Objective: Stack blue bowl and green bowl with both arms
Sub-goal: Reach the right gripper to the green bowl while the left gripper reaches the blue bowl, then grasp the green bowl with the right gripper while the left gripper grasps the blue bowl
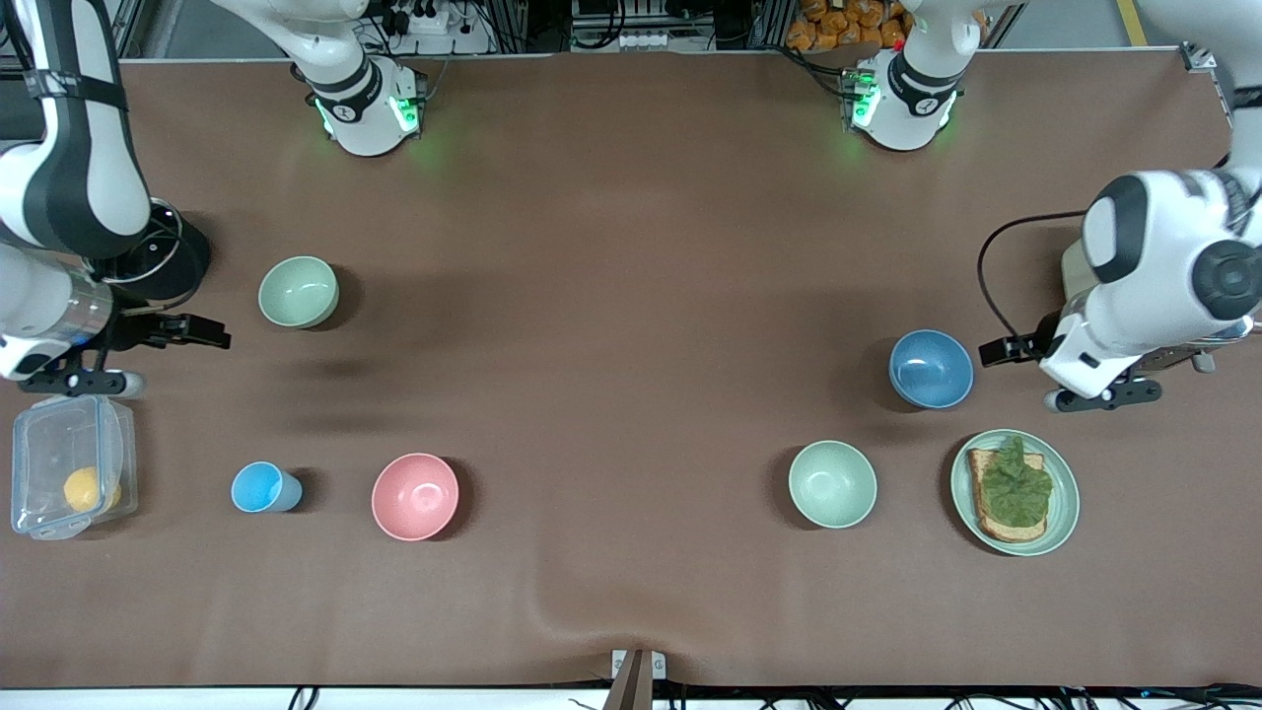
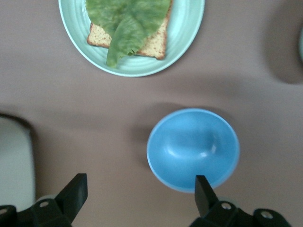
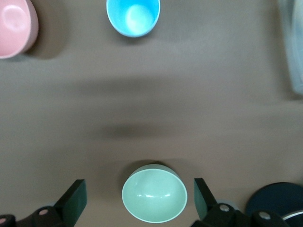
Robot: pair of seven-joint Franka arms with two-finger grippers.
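Note:
The blue bowl stands upright toward the left arm's end of the table. My left gripper hovers beside it, open and empty; in the left wrist view one fingertip overlaps the blue bowl's rim. The sage-green bowl stands upright toward the right arm's end. My right gripper hovers near it, open and empty; in the right wrist view the green bowl lies between the two fingers, below them.
A mintier green bowl and a green plate with toast and lettuce lie nearer the front camera than the blue bowl. A pink bowl, a light-blue cup and a clear lidded box lie nearer than the sage-green bowl. A black round object sits under the right arm.

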